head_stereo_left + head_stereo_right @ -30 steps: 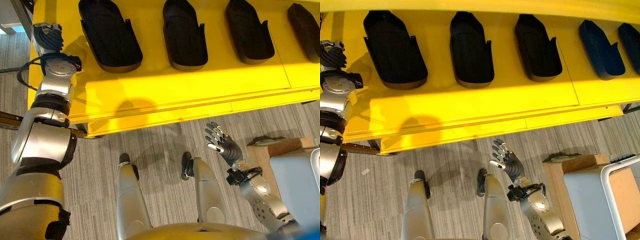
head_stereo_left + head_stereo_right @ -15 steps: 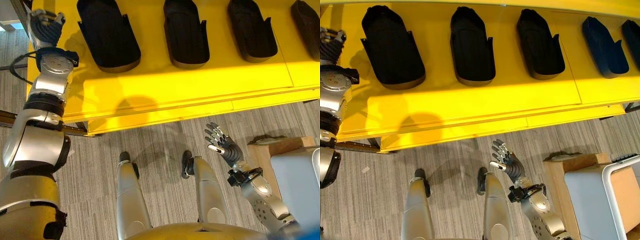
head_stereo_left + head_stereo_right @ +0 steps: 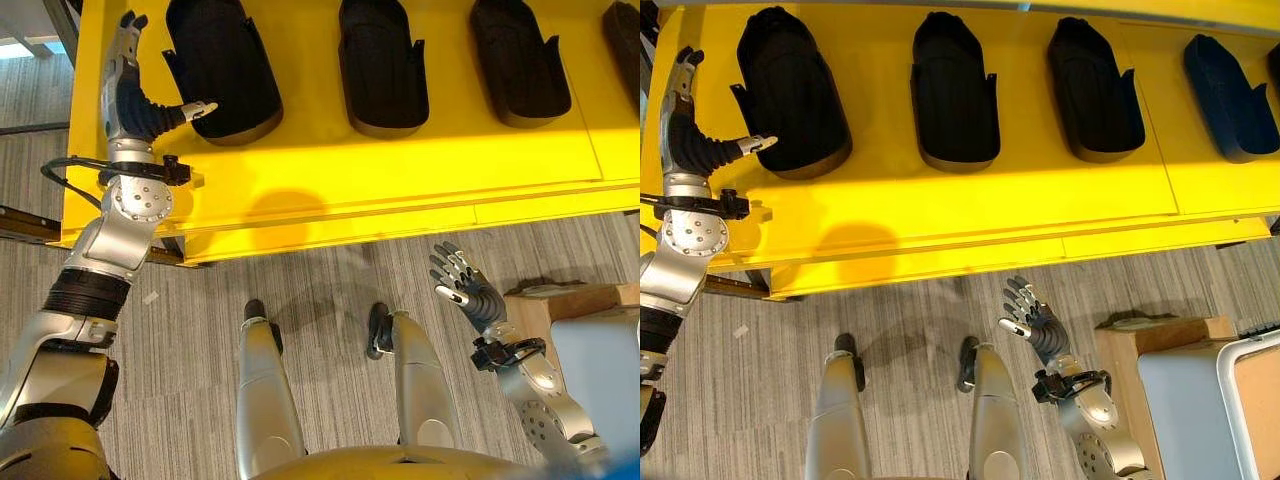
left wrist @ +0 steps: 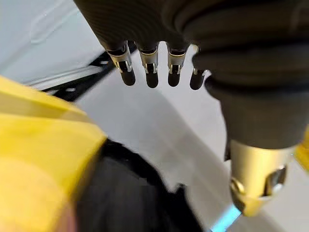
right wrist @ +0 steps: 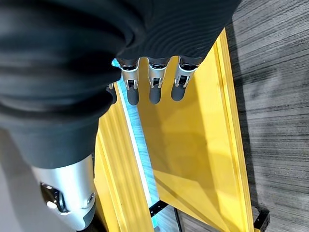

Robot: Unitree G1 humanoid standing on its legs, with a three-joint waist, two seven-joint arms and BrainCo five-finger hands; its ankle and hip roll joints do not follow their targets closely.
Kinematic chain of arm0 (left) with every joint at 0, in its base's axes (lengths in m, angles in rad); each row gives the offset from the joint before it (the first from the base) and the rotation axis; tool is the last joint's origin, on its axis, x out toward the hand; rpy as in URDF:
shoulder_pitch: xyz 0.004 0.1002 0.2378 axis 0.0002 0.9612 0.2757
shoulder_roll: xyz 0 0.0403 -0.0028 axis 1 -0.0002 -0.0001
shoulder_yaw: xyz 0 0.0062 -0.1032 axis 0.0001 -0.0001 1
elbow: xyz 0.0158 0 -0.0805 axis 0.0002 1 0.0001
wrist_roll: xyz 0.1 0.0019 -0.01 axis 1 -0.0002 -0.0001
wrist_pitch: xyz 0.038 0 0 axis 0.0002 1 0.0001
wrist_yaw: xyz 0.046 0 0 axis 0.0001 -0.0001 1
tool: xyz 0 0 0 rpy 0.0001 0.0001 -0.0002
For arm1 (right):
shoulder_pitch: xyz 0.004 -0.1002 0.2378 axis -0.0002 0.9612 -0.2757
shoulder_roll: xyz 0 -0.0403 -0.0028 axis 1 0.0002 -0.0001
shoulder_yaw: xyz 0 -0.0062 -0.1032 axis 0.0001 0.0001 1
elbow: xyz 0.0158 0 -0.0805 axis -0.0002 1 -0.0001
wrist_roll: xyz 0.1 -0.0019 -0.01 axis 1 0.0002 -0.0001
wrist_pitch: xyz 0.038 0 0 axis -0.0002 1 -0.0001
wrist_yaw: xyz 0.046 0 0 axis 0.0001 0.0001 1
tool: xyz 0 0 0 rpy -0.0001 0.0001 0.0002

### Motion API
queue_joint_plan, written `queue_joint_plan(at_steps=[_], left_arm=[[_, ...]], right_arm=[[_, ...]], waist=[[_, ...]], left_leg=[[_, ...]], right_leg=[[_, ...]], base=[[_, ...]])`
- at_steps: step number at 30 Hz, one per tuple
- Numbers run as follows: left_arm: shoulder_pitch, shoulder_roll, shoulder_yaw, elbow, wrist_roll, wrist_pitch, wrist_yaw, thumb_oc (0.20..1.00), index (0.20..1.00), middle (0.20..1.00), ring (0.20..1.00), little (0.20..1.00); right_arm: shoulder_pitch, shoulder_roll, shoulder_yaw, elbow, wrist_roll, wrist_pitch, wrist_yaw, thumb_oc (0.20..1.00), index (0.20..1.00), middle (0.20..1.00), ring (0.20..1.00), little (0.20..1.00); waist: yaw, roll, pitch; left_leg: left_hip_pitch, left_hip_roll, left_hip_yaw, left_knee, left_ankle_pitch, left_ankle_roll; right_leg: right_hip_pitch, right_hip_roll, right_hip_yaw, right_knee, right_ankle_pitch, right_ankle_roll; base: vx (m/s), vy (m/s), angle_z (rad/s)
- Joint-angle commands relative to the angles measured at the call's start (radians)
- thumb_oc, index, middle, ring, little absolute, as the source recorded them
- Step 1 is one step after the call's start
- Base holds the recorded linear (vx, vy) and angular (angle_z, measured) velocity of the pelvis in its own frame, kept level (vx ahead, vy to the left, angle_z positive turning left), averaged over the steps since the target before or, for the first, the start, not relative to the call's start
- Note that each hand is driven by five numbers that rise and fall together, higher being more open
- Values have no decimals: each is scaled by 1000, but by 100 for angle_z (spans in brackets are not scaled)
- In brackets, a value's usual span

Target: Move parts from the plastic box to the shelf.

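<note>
Several black moulded parts lie in a row on the yellow shelf (image 3: 330, 170). My left hand (image 3: 134, 96) stands over the shelf's left end, open, fingers straight. Its thumb (image 3: 201, 108) reaches the near edge of the leftmost black part (image 3: 220, 62); the hand holds nothing. The left wrist view has that part (image 4: 130, 193) below the straight fingers (image 4: 152, 72). My right hand (image 3: 470, 292) hangs open and empty above the floor, in front of the shelf. A pale grey plastic box (image 3: 1185, 405) stands at the lower right.
More black parts (image 3: 382, 62) (image 3: 518, 58) follow to the right, and a dark blue one (image 3: 1228, 95) lies further along. A wooden stand (image 3: 1140, 345) borders the box. Striped grey carpet (image 3: 300, 290) runs between me and the shelf.
My left hand has swung right from the shelf's left edge to the leftmost black part, fingers now straight and thumb out. The camera has shifted a little; the right hand stays open.
</note>
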Motion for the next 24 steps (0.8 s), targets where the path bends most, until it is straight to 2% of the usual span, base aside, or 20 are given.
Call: queue_joint_plan(at_steps=[1,12,24], left_arm=[[-15,-12,6,-80,60,-60,-15,1000,1000,1000,1000,1000],[-32,-119,-86,-171,61,-80,-65,1000,1000,1000,1000,1000],[-123,-271,-202,-102,22,-68,-78,1000,1000,1000,1000,1000]], right_arm=[[27,-51,-23,-67,12,-51,8,1000,1000,1000,1000,1000],[33,-62,-22,-81,-2,-49,-7,1000,1000,1000,1000,1000],[25,-71,0,-96,0,-46,-24,1000,1000,1000,1000,1000]], waist=[[-4,26,-35],[-13,24,-26],[-30,20,-28]], left_leg=[[36,35,40,-54,47,36],[51,37,42,-63,51,35],[58,41,46,-66,55,33]], right_leg=[[28,-31,45,-150,141,58],[35,-23,51,-157,149,56],[32,-18,56,-156,156,55]], base=[[0,0,0],[-1,-3,-1],[-6,-4,-2]])
